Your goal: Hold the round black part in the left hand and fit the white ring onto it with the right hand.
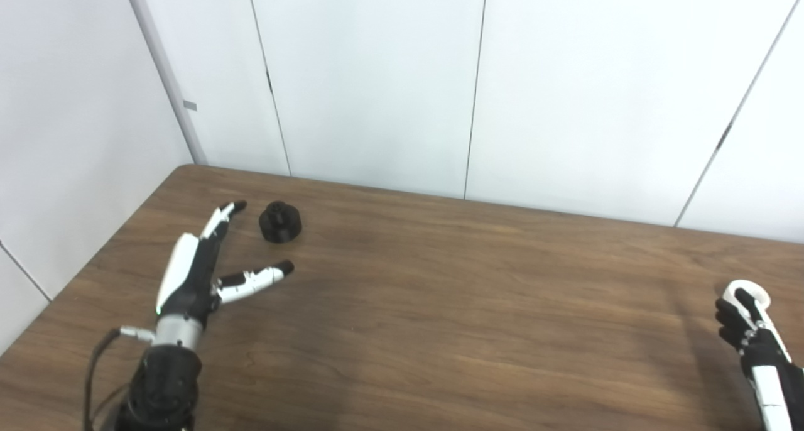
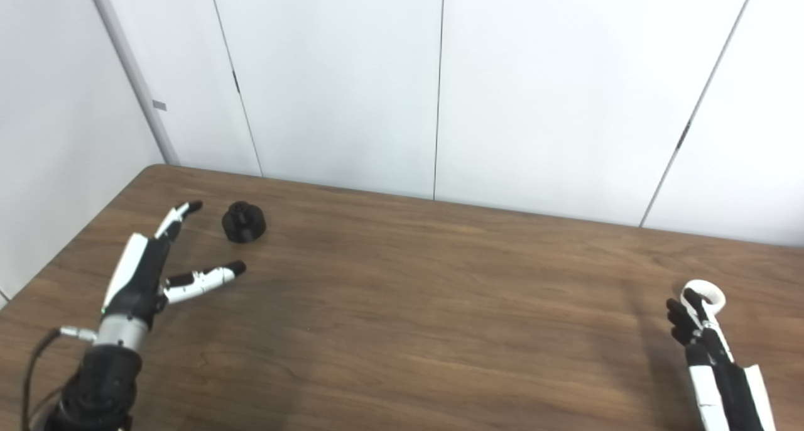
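1. Left eye view: the left hand (image 1: 191, 271) lies low over the wooden table (image 1: 440, 305), its fingers (image 1: 223, 217) and thumb (image 1: 257, 279) spread wide and holding nothing. The black part (image 1: 280, 222) stands on the table just beyond the thumb, near the fingertips but not touched.
2. Right eye view: the right hand (image 2: 706, 337) is at the far right, well apart from the black part (image 2: 244, 221). Its fingers meet the white ring (image 2: 703, 291); I cannot tell if they grip it or only rest on it.
3. To do the step well, I think the left hand should move forward, so the part sits between thumb and fingers, then close on its side and leave the top free for the ring.
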You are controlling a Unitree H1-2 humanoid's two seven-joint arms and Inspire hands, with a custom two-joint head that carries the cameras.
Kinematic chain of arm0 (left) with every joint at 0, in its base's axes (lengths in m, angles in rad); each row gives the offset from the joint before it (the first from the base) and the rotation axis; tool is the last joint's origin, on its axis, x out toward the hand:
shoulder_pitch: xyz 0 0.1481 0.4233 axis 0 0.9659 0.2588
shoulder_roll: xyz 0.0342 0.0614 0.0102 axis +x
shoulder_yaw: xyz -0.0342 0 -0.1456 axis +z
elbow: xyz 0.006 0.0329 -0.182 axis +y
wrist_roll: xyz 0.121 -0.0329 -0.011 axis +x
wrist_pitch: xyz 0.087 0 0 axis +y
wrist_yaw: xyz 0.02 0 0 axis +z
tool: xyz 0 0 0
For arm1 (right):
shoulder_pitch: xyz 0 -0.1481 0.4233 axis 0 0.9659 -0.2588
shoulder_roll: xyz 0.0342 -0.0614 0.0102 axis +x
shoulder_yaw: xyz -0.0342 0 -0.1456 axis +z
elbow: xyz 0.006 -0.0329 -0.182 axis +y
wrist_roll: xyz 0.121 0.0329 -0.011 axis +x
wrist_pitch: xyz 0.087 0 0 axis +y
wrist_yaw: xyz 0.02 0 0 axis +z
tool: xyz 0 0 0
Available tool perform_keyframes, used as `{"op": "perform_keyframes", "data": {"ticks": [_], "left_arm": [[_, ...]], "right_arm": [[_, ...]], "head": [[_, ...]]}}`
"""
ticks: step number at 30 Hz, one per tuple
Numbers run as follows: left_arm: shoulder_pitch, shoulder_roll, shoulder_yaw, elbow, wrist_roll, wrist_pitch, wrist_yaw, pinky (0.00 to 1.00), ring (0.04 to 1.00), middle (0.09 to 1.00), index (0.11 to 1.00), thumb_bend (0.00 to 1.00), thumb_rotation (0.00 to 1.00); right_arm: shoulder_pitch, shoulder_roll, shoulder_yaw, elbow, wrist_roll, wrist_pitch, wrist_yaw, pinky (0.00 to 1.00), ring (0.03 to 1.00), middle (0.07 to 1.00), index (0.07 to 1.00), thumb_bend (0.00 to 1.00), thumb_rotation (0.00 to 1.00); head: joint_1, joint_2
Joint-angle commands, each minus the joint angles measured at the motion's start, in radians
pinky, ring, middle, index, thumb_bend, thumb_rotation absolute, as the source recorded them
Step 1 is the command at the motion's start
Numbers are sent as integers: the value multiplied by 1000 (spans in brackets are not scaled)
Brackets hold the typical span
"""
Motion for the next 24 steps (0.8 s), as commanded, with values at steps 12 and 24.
{"op": "perform_keyframes", "data": {"ticks": [12,24], "left_arm": [[-218,121,-50,258,127,-13,38,1000,1000,977,902,954,334],[-340,140,-127,504,161,-36,52,1000,1000,955,871,984,337]], "right_arm": [[105,27,14,75,-12,-19,-14,880,890,885,934,641,1000],[112,25,14,74,-12,-17,-11,874,888,884,935,681,1000]], "head": [[-3,7],[-12,10]]}}
